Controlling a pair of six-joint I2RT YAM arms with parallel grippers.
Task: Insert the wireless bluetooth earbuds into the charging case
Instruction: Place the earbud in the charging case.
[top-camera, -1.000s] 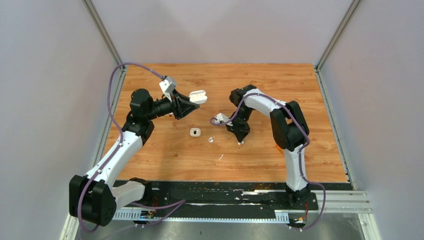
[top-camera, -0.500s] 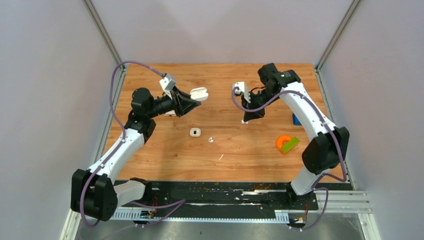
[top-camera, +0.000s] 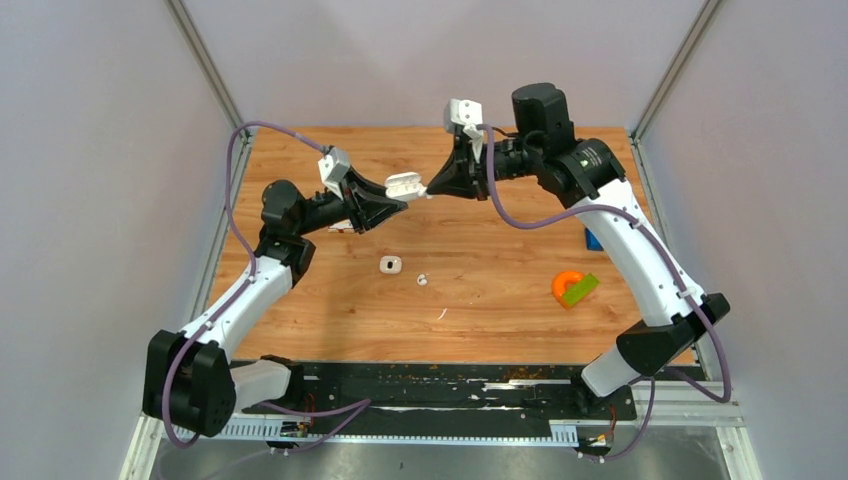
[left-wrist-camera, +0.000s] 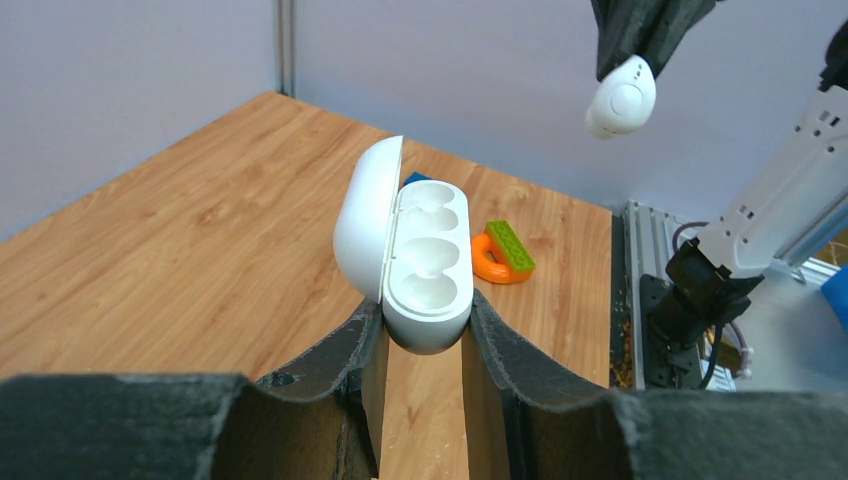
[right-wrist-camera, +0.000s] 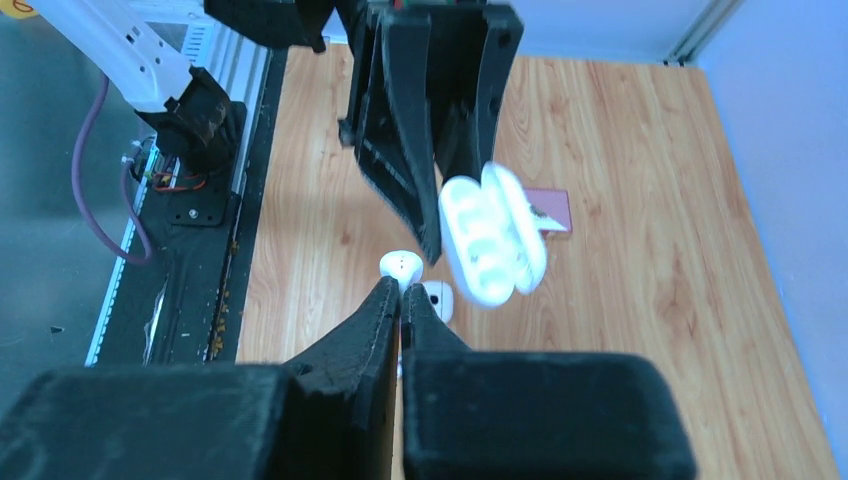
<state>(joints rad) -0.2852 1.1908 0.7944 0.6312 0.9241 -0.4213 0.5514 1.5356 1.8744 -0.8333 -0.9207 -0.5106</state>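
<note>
Held earbud (left-wrist-camera: 621, 98): tiny, light, glossy hard shell. Likely slippery, so pinch across the bulb and leave the stem free.
Right gripper (right-wrist-camera: 402, 290) is pinched tight on it, upper right of the left wrist view, above the charging case (left-wrist-camera: 415, 255) and not touching it.
Left gripper (left-wrist-camera: 422, 305) clamps the case base. Lid is open and the wells look empty.
On the table (top-camera: 300, 300), centre of the top view: second earbud (top-camera: 390, 264) and flat white piece (top-camera: 422, 280), both loose.
</note>
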